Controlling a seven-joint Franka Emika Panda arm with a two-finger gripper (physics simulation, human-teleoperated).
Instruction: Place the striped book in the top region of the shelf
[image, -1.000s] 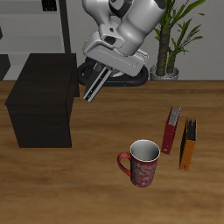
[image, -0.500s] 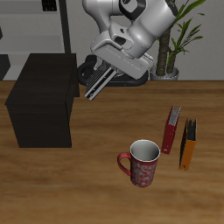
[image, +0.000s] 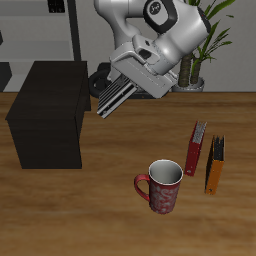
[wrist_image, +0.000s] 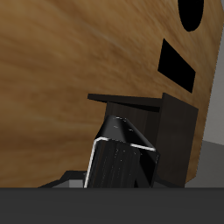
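Observation:
The striped book (image: 113, 95) hangs in the air, tilted, held by my gripper (image: 128, 82), which is shut on it. It sits just beside the upper edge of the shelf (image: 48, 112), a dark boxy unit with a flat top. In the wrist view the striped book (wrist_image: 122, 157) fills the foreground between my fingers, and the shelf (wrist_image: 171, 118) lies beyond it on the wooden table (wrist_image: 79, 52).
A red patterned mug (image: 162, 185) stands near the table's front edge. A red book (image: 195, 147) and an orange-and-black book (image: 214, 164) stand beside it. A potted plant (image: 195, 45) and a grey rack (image: 50, 30) are at the back.
The arm has turned its wrist, tilting the striped book flatter while it stays beside the shelf's top edge.

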